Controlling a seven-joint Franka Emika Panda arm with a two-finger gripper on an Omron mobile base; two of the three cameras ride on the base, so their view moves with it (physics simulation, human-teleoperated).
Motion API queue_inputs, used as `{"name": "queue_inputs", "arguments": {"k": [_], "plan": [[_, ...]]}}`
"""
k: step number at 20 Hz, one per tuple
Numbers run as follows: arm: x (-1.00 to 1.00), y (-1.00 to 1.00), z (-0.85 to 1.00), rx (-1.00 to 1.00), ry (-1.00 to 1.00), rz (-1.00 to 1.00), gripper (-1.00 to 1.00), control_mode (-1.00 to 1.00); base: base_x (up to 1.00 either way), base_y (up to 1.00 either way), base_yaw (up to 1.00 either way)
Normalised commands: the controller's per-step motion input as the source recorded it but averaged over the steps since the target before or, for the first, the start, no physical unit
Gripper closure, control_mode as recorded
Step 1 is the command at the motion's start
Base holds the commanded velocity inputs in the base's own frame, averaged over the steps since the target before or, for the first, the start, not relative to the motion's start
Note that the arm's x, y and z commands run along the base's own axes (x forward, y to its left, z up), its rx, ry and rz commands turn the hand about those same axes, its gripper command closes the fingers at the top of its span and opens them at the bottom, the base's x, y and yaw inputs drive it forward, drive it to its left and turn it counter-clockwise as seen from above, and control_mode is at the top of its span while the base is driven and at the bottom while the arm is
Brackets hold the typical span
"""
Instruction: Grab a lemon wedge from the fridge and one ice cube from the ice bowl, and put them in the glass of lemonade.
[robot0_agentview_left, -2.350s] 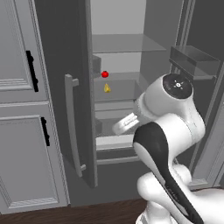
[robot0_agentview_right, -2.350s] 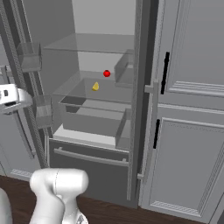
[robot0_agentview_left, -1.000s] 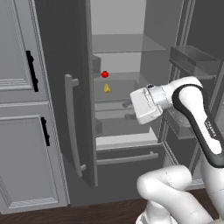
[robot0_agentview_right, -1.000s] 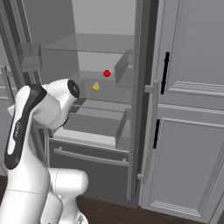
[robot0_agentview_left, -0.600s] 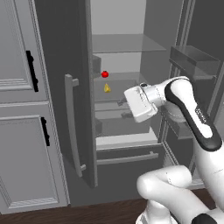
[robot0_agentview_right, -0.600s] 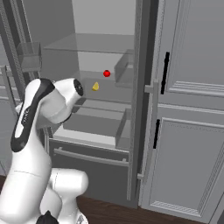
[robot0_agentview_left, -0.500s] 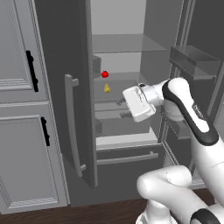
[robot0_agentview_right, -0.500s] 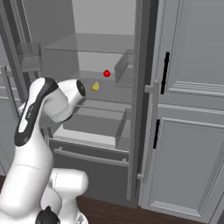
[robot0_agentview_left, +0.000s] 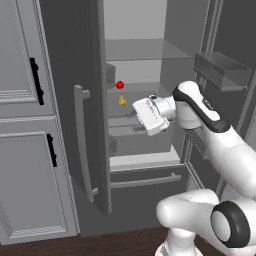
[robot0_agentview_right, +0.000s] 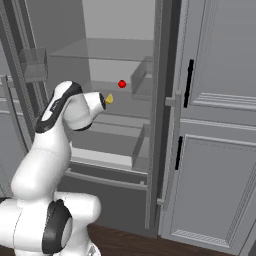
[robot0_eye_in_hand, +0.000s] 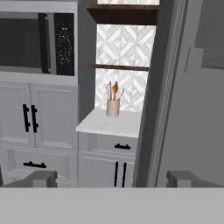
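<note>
The fridge (robot0_agentview_left: 65, 100) stands with its doors open, and the lemon wedge (robot0_agentview_left: 122, 101) sits small and yellow on a middle glass shelf. From the other side the lemon wedge (robot0_agentview_right: 108, 98) shows just past the hand's end. My gripper (robot0_agentview_left: 135, 121) hangs in front of the opening, right of and slightly below the wedge, pointing sideways to the left. Its fingertips (robot0_eye_in_hand: 39, 178) stand wide apart with nothing between them, so the gripper (robot0_eye_in_hand: 112, 179) is open. The ice bowl and the glass of lemonade are out of view.
A small red round fruit (robot0_agentview_left: 120, 85) lies on the shelf behind the wedge. Clear door bins (robot0_agentview_left: 220, 70) hang on the right door. A drawer (robot0_agentview_left: 145, 160) sits below. Paneled cabinets (robot0_agentview_left: 20, 150) flank the fridge. The hand view faces a counter with a utensil holder (robot0_eye_in_hand: 113, 105).
The hand has moved left and slightly up toward the fridge opening, closer to the lemon wedge. The fingers have stayed open.
</note>
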Motion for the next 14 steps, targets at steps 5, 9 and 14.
{"name": "queue_inputs", "arguments": {"k": [5,9,14], "plan": [[0.58,0.14,-0.03,0.00,0.00,0.03,-1.00,-1.00,0.00,0.00,0.00],[0.30,0.22,-0.08,0.00,-0.02,0.00,-1.00,-1.00,0.00,0.00,0.00],[0.20,0.28,-0.27,0.00,-0.04,-0.03,-1.00,-1.00,0.00,0.00,0.00]]}}
